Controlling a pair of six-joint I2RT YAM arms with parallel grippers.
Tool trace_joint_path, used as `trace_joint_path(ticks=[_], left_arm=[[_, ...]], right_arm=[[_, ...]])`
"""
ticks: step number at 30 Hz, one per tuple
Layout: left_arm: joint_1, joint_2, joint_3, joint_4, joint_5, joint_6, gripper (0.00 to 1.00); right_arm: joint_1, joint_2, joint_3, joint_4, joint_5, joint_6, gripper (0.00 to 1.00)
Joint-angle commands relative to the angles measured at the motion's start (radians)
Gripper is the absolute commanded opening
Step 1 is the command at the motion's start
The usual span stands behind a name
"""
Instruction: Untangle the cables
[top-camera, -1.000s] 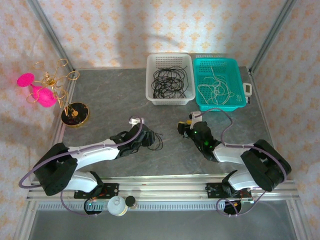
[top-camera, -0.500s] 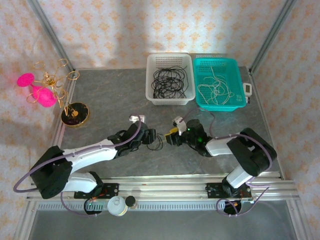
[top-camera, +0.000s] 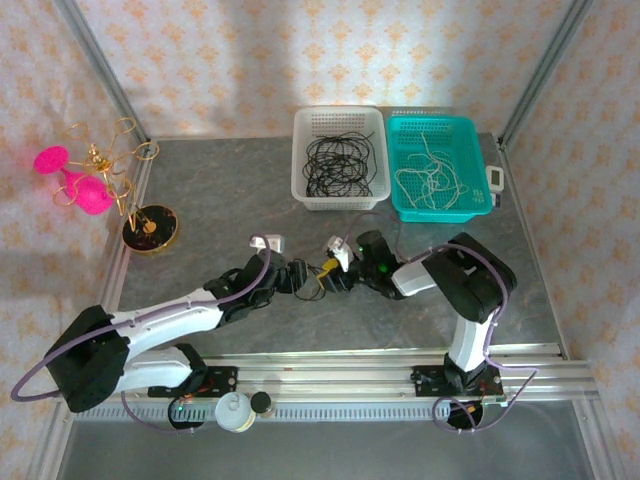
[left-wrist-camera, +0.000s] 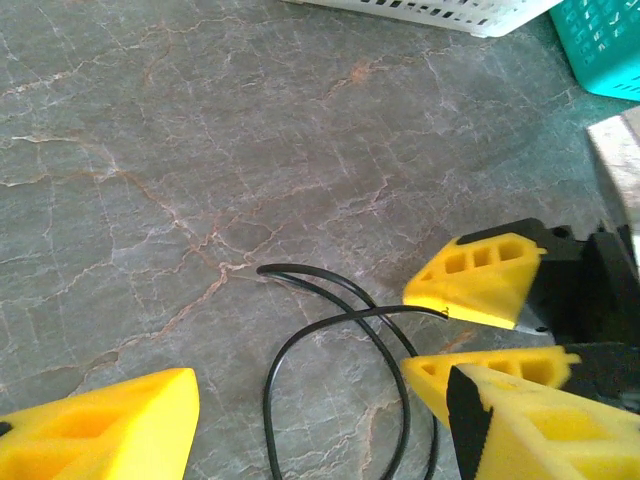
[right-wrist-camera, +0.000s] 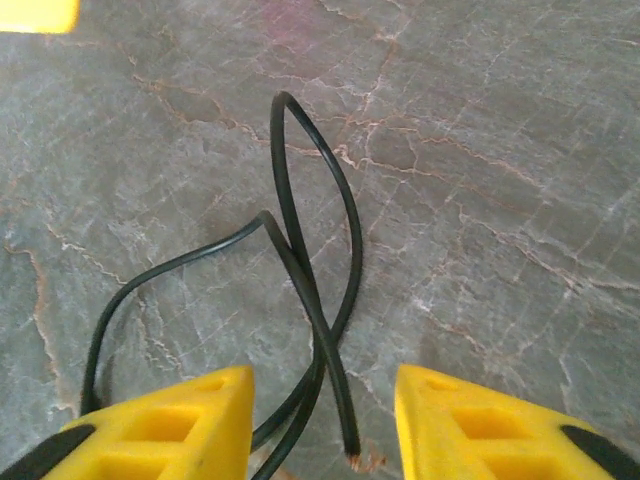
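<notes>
- Hovering low over the grey table (top-camera: 200, 200), the left gripper (top-camera: 298, 276) has its yellow fingers (left-wrist-camera: 100, 430) spread wide, gripping nothing.
- On the table between both grippers lies the loose black cable (left-wrist-camera: 330, 320), its loop below and beyond the left fingertips.
- Facing it, the right gripper (right-wrist-camera: 322, 380) has its jaws parted; the cable end lies between them, unclamped.
- Further back, black cables (top-camera: 338, 163) sit in the white basket (top-camera: 340, 203) and white cables (top-camera: 430, 178) in the teal basket (top-camera: 440, 215).
</notes>
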Motion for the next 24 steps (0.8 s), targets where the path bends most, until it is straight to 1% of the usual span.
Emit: trace_joint_path(ticks=[1, 5, 9, 13, 15, 20, 24], left_arm=[[0.010, -0.026, -0.024, 0.030, 0.000, 0.001, 0.68], [0.011, -0.036, -0.030, 0.035, -0.002, 0.006, 0.69], [0.013, -0.038, -0.047, 0.094, 0.049, 0.019, 0.70], [0.021, -0.041, -0.050, 0.106, 0.061, 0.025, 0.70], [0.025, -0.047, -0.054, 0.123, 0.094, 0.035, 0.70], [0.028, -0.083, -0.050, 0.164, 0.209, 0.141, 0.71], [0.036, -0.130, -0.025, 0.183, 0.271, 0.271, 0.75]], right_arm=[[-0.013, 0.022, 0.046, -0.020, -0.041, -0.034, 0.37], [-0.014, -0.008, 0.042, -0.049, -0.066, -0.045, 0.24], [-0.014, -0.047, 0.033, -0.072, -0.082, -0.039, 0.12], [-0.013, -0.107, 0.029, -0.118, -0.067, -0.036, 0.06], [-0.014, -0.151, 0.015, -0.122, -0.048, -0.017, 0.02], [-0.013, -0.272, 0.013, -0.199, -0.027, 0.028, 0.00], [-0.014, -0.378, 0.051, -0.305, -0.017, 0.064, 0.00]])
